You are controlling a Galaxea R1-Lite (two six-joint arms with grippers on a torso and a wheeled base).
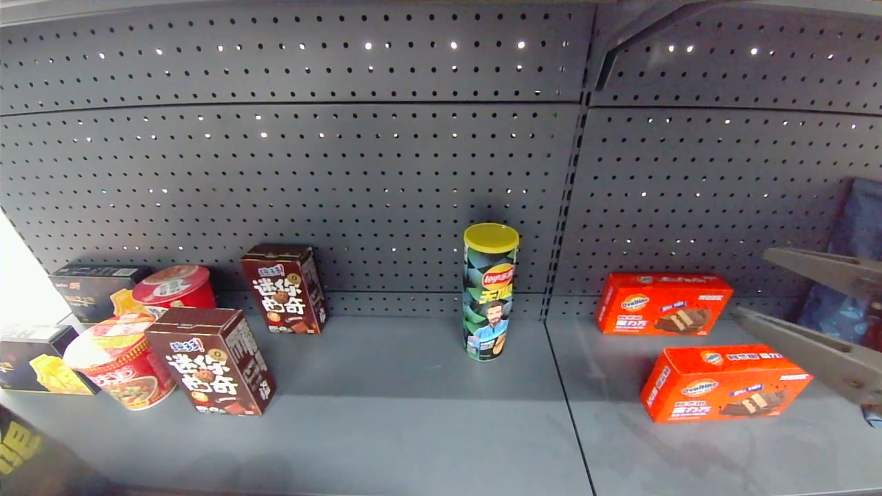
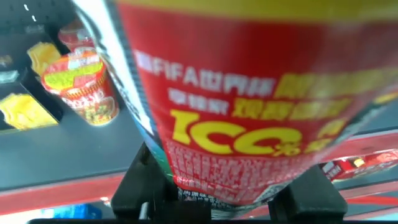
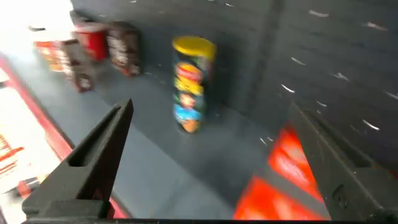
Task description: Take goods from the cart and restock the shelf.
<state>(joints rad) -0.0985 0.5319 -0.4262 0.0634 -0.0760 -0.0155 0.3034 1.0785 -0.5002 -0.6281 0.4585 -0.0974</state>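
A red chip can with yellow print lies across the left wrist view, and my left gripper is shut on it below the front edge of the shelf. On the grey shelf a chip can with a yellow lid stands upright near the middle. My right gripper hangs open over the shelf's right end, beside two orange boxes. From the right wrist, the right gripper holds nothing, and the yellow-lidded can stands beyond it.
At the shelf's left end stand two brown boxes, two cup noodles and black boxes. A blue bag leans at the far right behind my right gripper. A pegboard wall backs the shelf. Bare floor lies either side of the upright can.
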